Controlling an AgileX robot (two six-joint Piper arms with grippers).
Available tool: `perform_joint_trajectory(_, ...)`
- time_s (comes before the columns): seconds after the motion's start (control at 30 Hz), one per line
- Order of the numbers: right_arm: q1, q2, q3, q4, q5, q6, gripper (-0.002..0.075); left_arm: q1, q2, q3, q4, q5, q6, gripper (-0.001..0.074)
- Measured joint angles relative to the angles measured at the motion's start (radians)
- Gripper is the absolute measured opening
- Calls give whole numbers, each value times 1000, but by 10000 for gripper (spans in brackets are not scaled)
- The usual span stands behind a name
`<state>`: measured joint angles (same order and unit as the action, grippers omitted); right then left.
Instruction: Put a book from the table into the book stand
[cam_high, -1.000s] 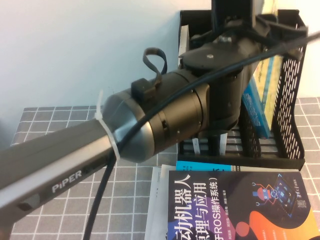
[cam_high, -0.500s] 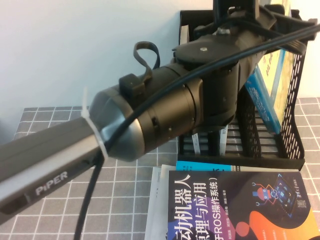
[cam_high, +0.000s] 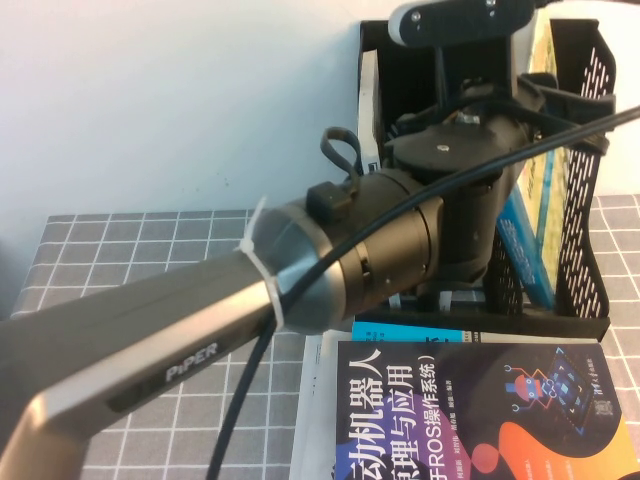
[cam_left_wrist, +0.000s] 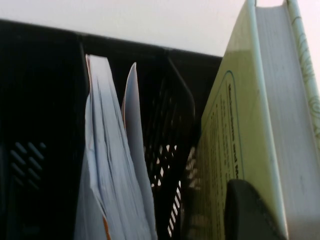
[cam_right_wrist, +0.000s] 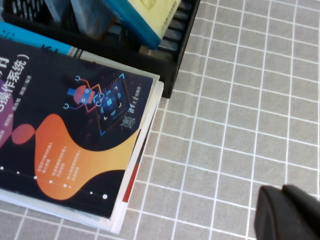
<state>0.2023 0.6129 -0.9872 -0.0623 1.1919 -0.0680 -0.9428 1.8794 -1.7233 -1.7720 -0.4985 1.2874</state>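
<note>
Book (cam_high: 524, 230) is sitting inside the book stand (cam_high: 590, 190), in its right-hand slot, leaning hard with the blue spine edge down toward the slot floor and the top corner poking above the rim.

Left gripper (cam_left_wrist: 252, 212) is reaching into the stand over that slot. Wrist cam is showing one dark finger (cam_left_wrist: 245, 210) lying against the yellow-green cover; opposite finger is out of frame, so I can't tell how wide it's open or whether it's actually clamping the book.

Right gripper (cam_right_wrist: 287, 215) is hanging off to the right over bare table (cam_right_wrist: 240, 100), holding nothing visible; fingers read as pressed together.

Risks as I'm judging them:
- Book is tilting, not seated upright. If the left gripper is letting go now, it's likely slumping further against the divider or wedging diagonally.
- Pulling out at an angle is risking the finger dragging the cover and lifting the book back out.
- Thin white books (cam_left_wrist: 112, 165) in the neighbouring slot are leaning loose; wrist bulk passing by could be knocking them.
- Black-covered book (cam_high: 470, 415) is lying flat right at the stand's front edge, so any shove on the stand is pushing into it.
</note>
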Motion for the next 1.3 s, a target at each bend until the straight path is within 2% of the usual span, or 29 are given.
perform_joint_trajectory(0.37, 0, 0, 0, 0, 0, -8, -3, 0, 24, 0, 0, 44, 31, 193)
perform_joint_trajectory(0.43, 0, 0, 0, 0, 0, -8, -3, 0, 26, 0, 0, 58, 33, 236)
perform_joint_trajectory(0.6, 0, 0, 8, 4, -3, -12, -3, 8, 3, -18, 3, 102, 64, 433)
perform_joint_trajectory(0.7, 0, 0, 52, 8, -46, -13, -3, 27, -7, -20, 3, 93, 87, 446)
perform_joint_trajectory(0.77, 0, 0, 103, 8, -102, -13, -3, 35, -15, -20, 3, 58, 113, 406)
perform_joint_trajectory(0.83, 0, 0, 159, 8, -168, -13, -3, 38, -38, -20, 1, 18, 155, 333)
perform_joint_trajectory(1.0, 0, 0, 325, 43, -367, -13, -3, 38, -138, -20, 1, -56, 368, 72)
perform_joint_trajectory(1.1, 0, 0, 396, 80, -460, -21, -3, 28, -203, -21, 1, -154, 496, 21)
perform_joint_trajectory(1.3, 0, 0, 465, 102, -582, -178, -3, 26, -373, 51, 1, -368, 655, 2)
